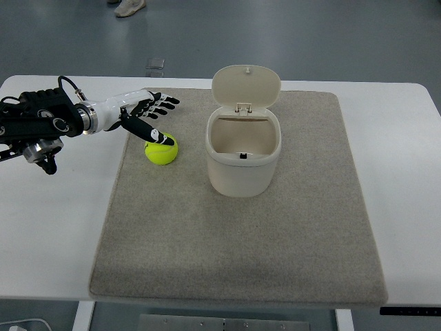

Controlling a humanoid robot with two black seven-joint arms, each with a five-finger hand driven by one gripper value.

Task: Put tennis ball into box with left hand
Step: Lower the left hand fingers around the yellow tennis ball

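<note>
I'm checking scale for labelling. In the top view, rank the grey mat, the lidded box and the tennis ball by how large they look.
1. Grey mat, by far the largest.
2. Cream box, lid open.
3. Tennis ball, smallest, by the left hand.

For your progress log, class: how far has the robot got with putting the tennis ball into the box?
Done: the box stands with its lid up, and nothing shows inside it. In hand: the left hand reaches over the tennis ball on the mat, fingers spread, thumb at the ball, no grasp. Left: gripping, lifting, carrying, dropping it in.
</note>
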